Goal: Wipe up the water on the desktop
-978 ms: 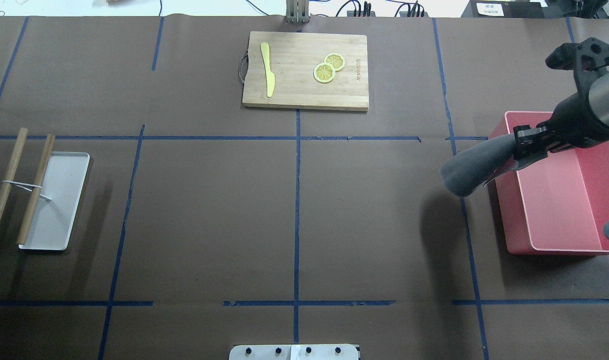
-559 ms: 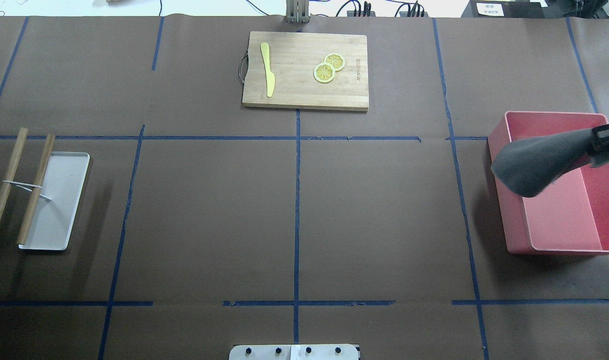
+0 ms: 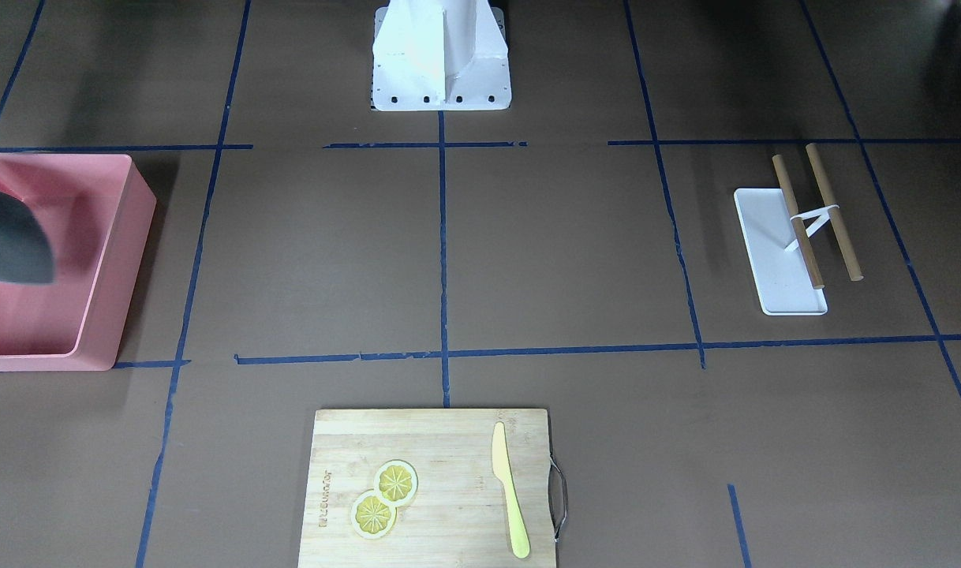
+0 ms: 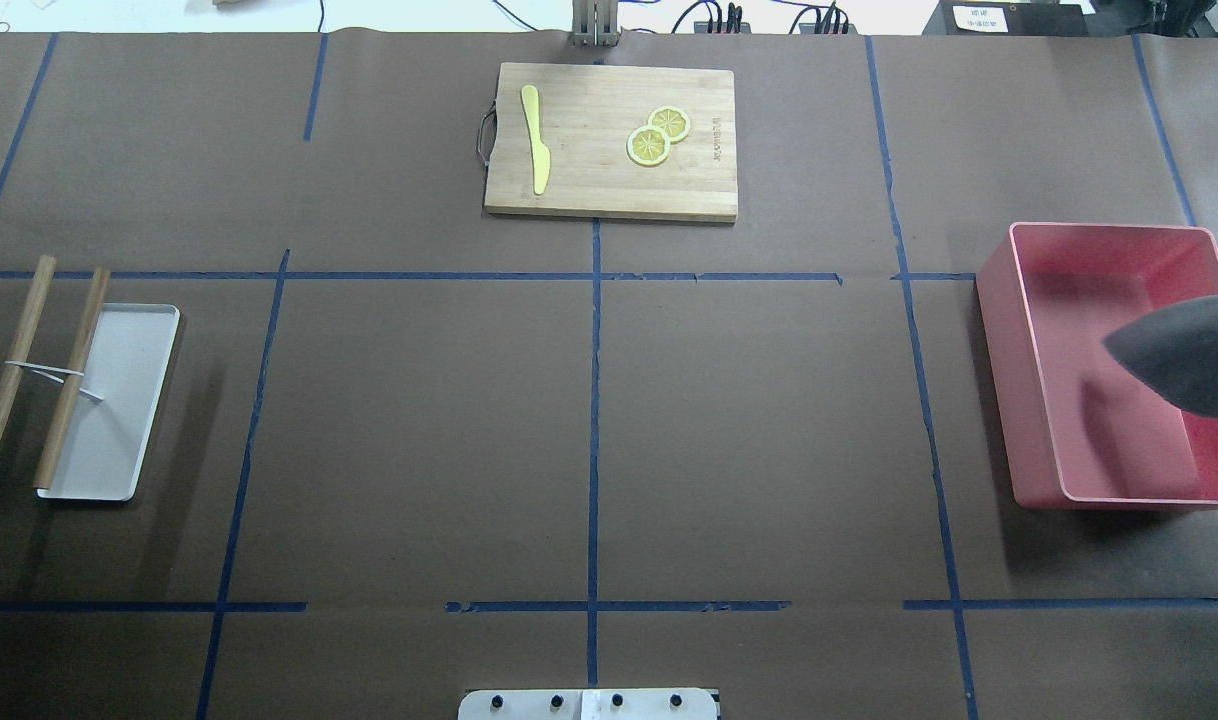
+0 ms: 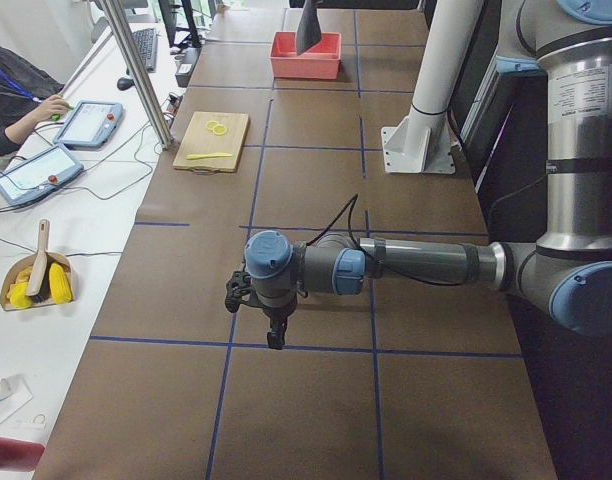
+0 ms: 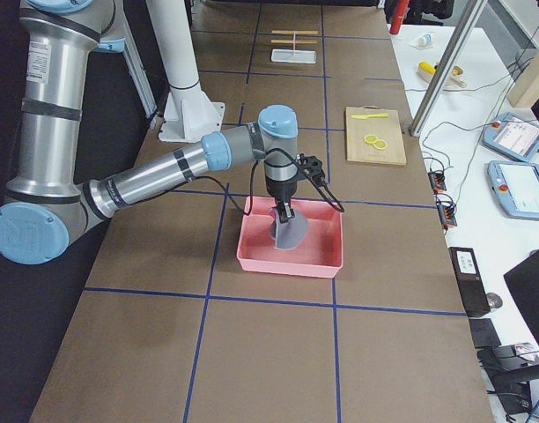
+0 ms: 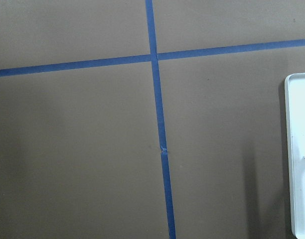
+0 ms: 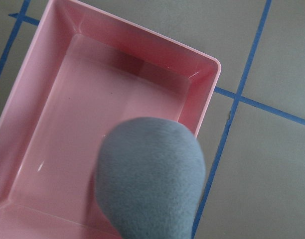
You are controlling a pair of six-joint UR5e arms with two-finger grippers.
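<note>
The desktop (image 4: 749, 420) is dark brown with blue tape lines; I see no water on it. A grey cloth (image 4: 1184, 360) hangs over the pink bin (image 4: 1009, 400) at the right, also in the right wrist view (image 8: 150, 179) and the front view (image 3: 7, 241). My right gripper (image 6: 283, 207) holds the cloth's top above the bin (image 6: 291, 256); its fingers are hidden in the wrist view. My left gripper (image 5: 275, 335) hovers over the desktop's left end, empty; it is seen only from the side, so I cannot tell whether it is open or closed.
A wooden cutting board (image 4: 609, 140) with a yellow knife (image 4: 536, 140) and lemon slices (image 4: 657, 136) lies at the far middle. A white tray (image 4: 109, 400) with two wooden sticks (image 4: 11, 370) sits at the left; its edge shows in the left wrist view (image 7: 299, 149).
My right arm has swung right with the grey cloth, from the bin's left edge to above the bin's inside. The gripper has left the overhead view.
</note>
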